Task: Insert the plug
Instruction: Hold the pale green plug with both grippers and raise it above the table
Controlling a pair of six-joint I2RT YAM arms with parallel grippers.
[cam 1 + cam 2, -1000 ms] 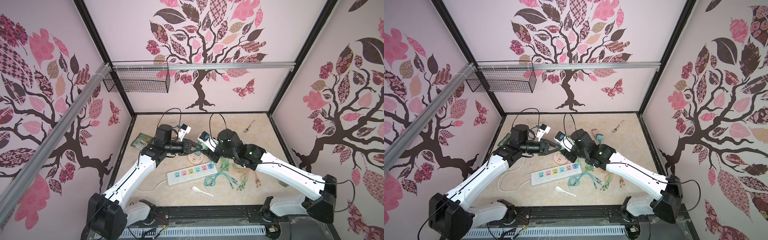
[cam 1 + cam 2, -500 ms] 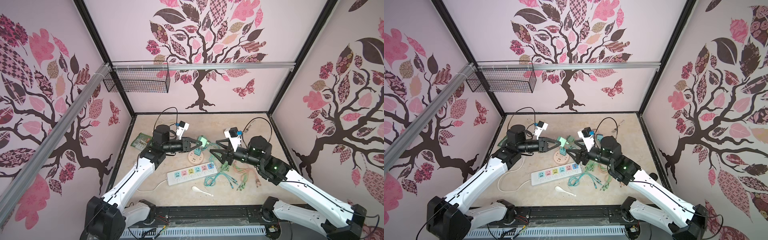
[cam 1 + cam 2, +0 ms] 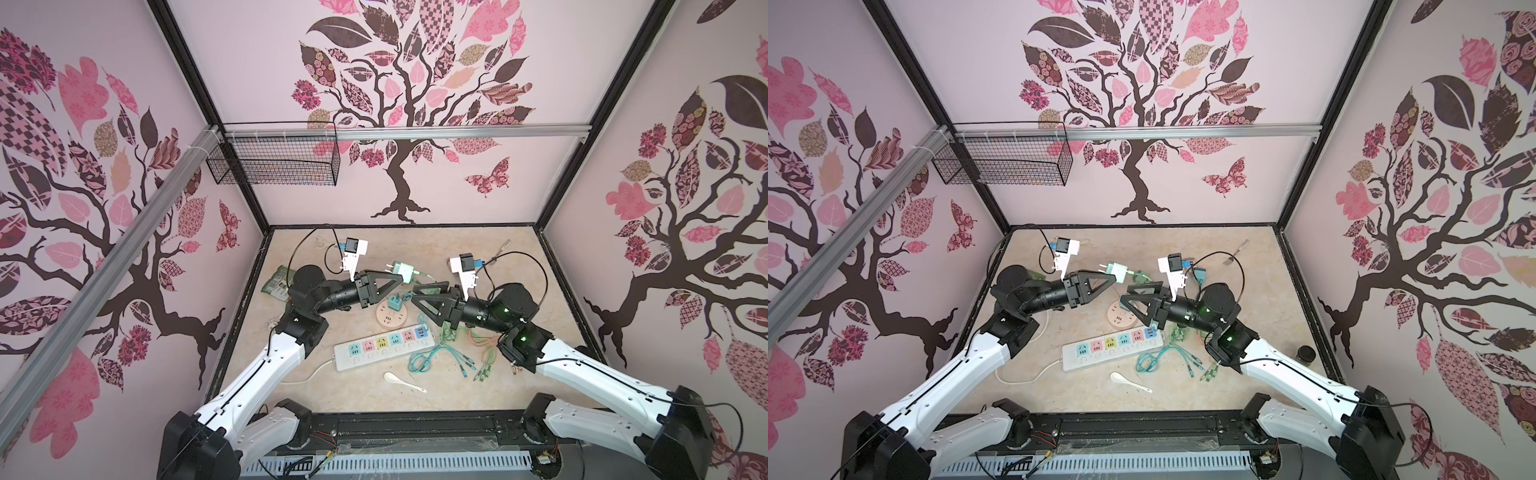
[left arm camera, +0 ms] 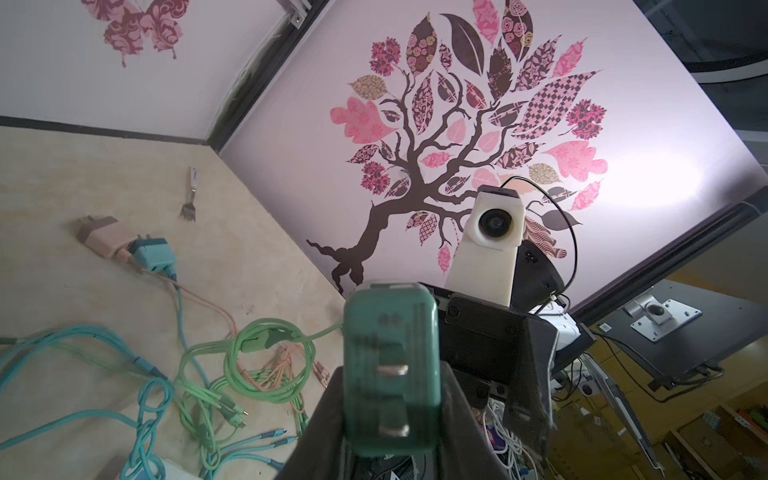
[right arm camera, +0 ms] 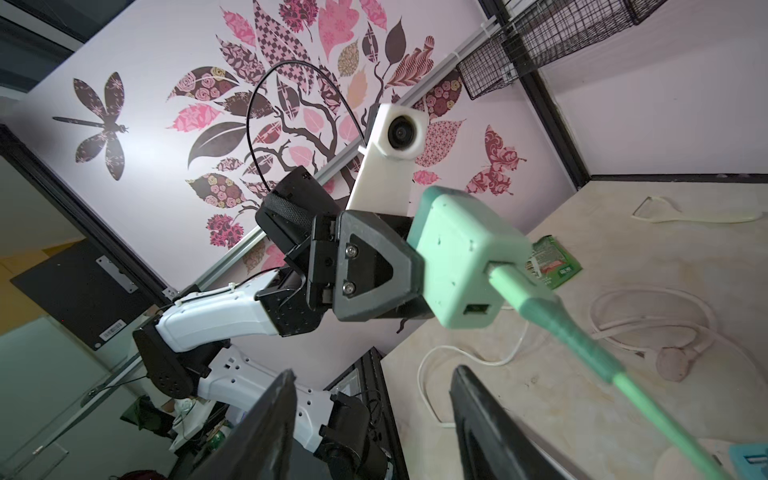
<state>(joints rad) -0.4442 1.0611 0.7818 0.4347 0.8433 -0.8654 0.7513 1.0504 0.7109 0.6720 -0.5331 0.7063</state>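
Round socket: a pale pink disc (image 3: 390,319) lies on the counter (image 3: 478,395) below the gap between my two claws, and a small blue adapter (image 3: 397,301) stands in it.
Power strip: white with a row of coloured outlets (image 3: 384,348). It lies nearer than the disc, and its white cord trails off to the left.
Cables: teal, green and orange leads (image 3: 432,358) are tangled just right of the strip, under my right arm.
Loose things: a white spoon (image 3: 401,380) is near, a fork (image 3: 1235,253) is far right, and a green packet (image 3: 276,285) is on the left by my left arm.
Spare adapters: a pink one (image 4: 104,239) and a teal one (image 4: 153,254) lie touching, far right.
Left claw: raised above the counter (image 3: 395,279) and clamped on the plug.
Right claw: it faces the left one from just to its right (image 3: 415,293). The jaws are apart with nothing between them.
Plug: a mint-green block (image 3: 403,270) held in the air, left of centre. Its two flat metal prongs point back toward my left wrist. A green lead leaves its rear and slopes down past my right claw.
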